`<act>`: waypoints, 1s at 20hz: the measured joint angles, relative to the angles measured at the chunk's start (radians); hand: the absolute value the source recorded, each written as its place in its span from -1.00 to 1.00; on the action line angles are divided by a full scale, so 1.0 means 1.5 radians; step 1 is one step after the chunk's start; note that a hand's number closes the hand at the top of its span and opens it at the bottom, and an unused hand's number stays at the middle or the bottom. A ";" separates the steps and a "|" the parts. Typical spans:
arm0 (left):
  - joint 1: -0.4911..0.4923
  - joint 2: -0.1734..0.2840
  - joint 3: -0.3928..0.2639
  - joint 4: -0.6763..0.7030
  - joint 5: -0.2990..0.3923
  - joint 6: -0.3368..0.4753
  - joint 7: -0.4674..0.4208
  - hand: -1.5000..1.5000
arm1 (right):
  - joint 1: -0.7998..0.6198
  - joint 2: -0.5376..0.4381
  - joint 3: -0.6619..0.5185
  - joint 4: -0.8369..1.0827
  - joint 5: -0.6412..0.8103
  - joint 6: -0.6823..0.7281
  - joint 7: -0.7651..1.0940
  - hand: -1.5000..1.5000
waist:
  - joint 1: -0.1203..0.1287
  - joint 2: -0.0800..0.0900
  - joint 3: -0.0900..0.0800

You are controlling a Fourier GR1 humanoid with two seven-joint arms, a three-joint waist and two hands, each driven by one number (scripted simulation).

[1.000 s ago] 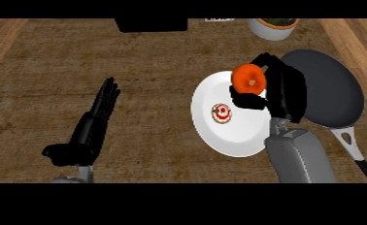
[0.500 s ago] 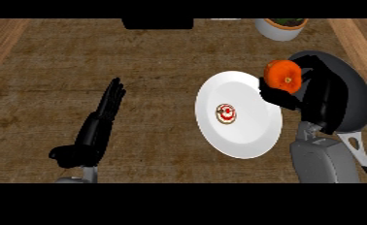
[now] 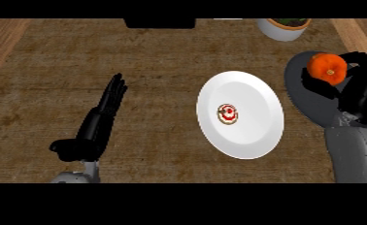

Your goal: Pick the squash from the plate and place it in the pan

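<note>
Wooden counter (image 3: 158,49): right hand (image 3: 342,93), fingers curled around the squash (image 3: 328,67), apparently holds it over the pan (image 3: 305,98); plate (image 3: 240,115) lies leftward; left hand (image 3: 97,122) rests, fingers straight.

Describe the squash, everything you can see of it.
The squash is small, round and bright orange, with a tiny pale spot at its middle that may be the stem end. It is off the white plate and sits in the right hand, whose black fingers curl around its lower and right sides. It shows over the dark pan, near the pan's upper part. Whether it touches the pan cannot be told.
</note>
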 measured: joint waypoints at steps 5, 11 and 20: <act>0.018 -0.004 -0.008 -0.012 -0.008 -0.001 -0.008 0.00 | -0.060 -0.058 -0.075 0.159 -0.107 -0.093 -0.123 1.00 | 0.005 0.001 0.000; 0.013 -0.013 -0.014 -0.020 -0.013 0.001 0.003 0.00 | -0.138 -0.135 -0.148 0.371 -0.227 -0.139 -0.296 1.00 | 0.010 0.003 0.001; -0.011 -0.010 -0.010 -0.006 -0.008 -0.012 0.003 0.00 | -0.216 -0.193 -0.148 0.591 -0.255 0.098 -0.279 -1.00 | 0.030 0.011 0.002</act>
